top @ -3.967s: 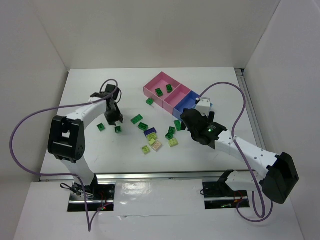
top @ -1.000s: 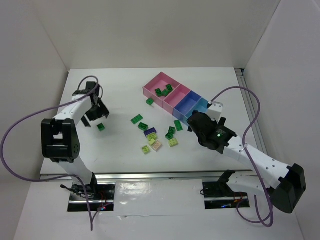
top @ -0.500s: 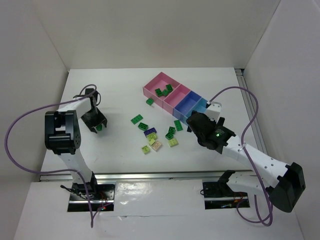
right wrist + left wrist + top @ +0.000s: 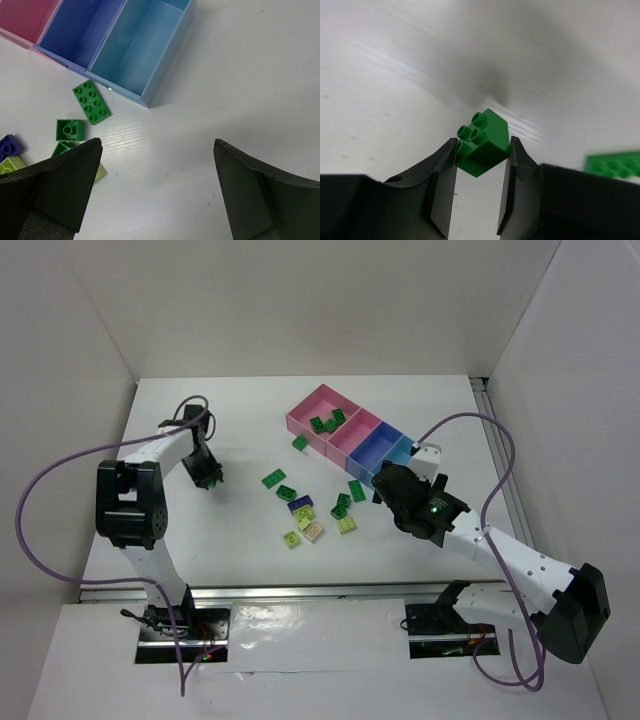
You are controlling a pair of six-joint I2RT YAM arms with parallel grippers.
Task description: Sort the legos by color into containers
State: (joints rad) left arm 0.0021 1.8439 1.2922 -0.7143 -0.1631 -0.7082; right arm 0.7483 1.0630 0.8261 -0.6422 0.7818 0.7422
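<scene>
Pickup looks done: your left fingers clamp a green brick, right fingers gape empty; now carry it into the larger pink bin.

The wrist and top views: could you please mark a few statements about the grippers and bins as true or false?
1. The left gripper grips a green brick. True.
2. The right gripper holds a brick. False: it is open and holds nothing.
3. The light blue bin has nothing in it. True.
4. The large pink bin holds only yellow bricks. False: dark green bricks lie in it.
</scene>
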